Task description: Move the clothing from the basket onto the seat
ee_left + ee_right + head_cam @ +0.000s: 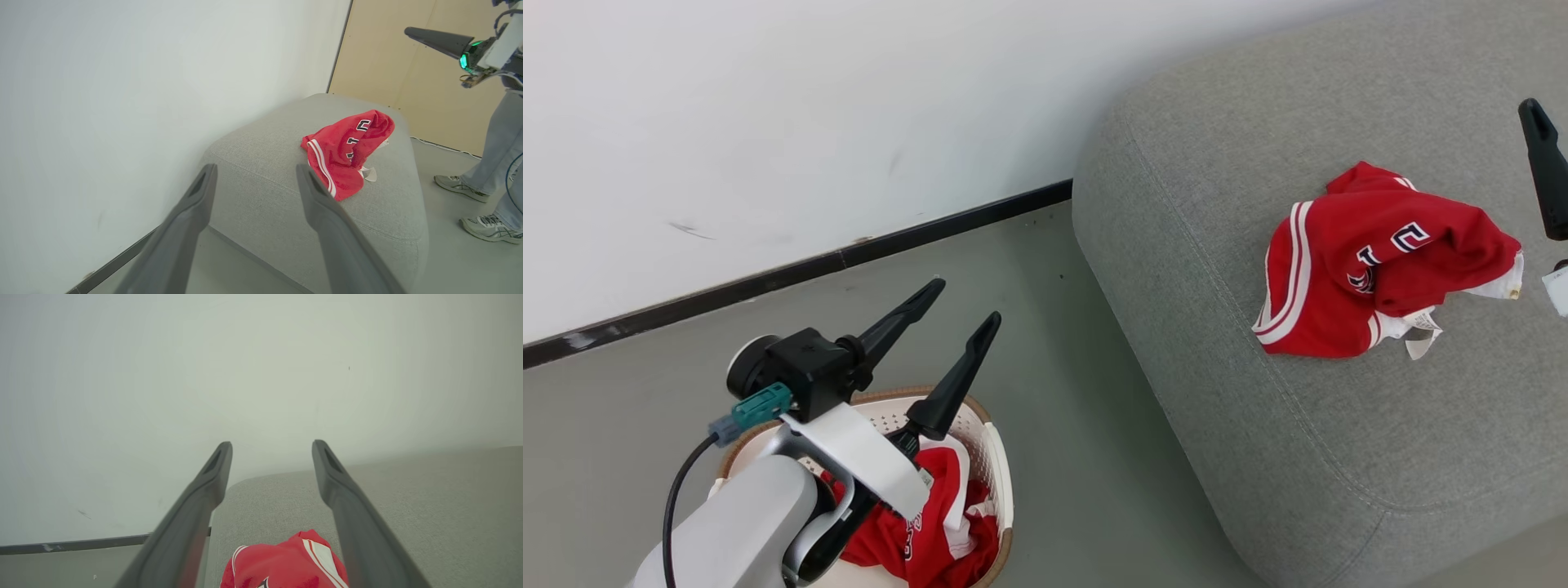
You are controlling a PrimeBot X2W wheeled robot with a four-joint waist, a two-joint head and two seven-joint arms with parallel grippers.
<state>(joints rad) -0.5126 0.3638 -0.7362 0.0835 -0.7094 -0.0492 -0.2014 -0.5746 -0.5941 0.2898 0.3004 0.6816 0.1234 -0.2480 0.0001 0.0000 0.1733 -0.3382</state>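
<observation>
The red garment (1380, 269) lies crumpled on the grey seat (1217, 408). Its white-edged black lettering is folded, so I cannot read a whole word. More red clothing (947, 531) lies in the basket (999, 457) on the floor (1054, 367). My left hand (967, 300) hangs over the basket, fingers spread wide, holding nothing. My right hand (272, 446) is spread and empty beside the garment.

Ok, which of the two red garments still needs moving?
The red garment in the basket, near the open left pincer. The other one, showing white side stripes, already lies on the grey seat.
</observation>
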